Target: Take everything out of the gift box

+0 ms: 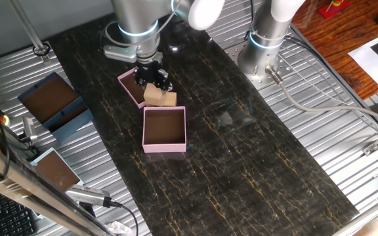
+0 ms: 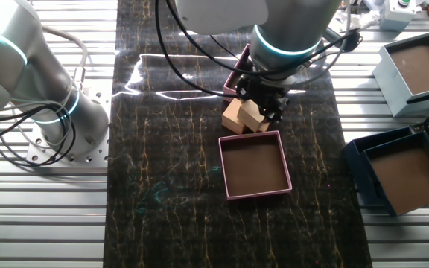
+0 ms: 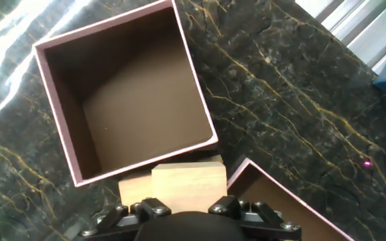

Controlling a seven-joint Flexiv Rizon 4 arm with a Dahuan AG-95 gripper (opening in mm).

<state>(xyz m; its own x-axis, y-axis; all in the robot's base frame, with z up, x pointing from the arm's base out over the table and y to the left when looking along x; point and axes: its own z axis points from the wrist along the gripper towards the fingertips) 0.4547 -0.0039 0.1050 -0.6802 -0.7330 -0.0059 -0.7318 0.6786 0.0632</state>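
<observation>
The pale-pink gift box (image 1: 164, 145) stands on the dark marble table and its brown inside is empty; it also shows in the other fixed view (image 2: 258, 194) and the hand view (image 3: 194, 73). Two tan wooden blocks lie just behind it, between the box and a shallower pink tray. My gripper (image 1: 153, 84) is shut on one block (image 1: 152, 96) (image 2: 251, 113) (image 3: 187, 182) and holds it low at the table. The second block (image 1: 169, 99) (image 2: 232, 117) (image 3: 134, 191) rests beside it on the table. The gripper also shows in the other fixed view (image 2: 263, 103).
The shallow pink lid-like tray (image 1: 127, 84) (image 2: 238, 71) (image 3: 293, 207) lies right behind the gripper. Blue boxes with brown insides stand off the marble at one side (image 1: 51, 98) (image 2: 404, 173). A second arm's base (image 1: 264, 52) (image 2: 43, 112) stands at the table's edge.
</observation>
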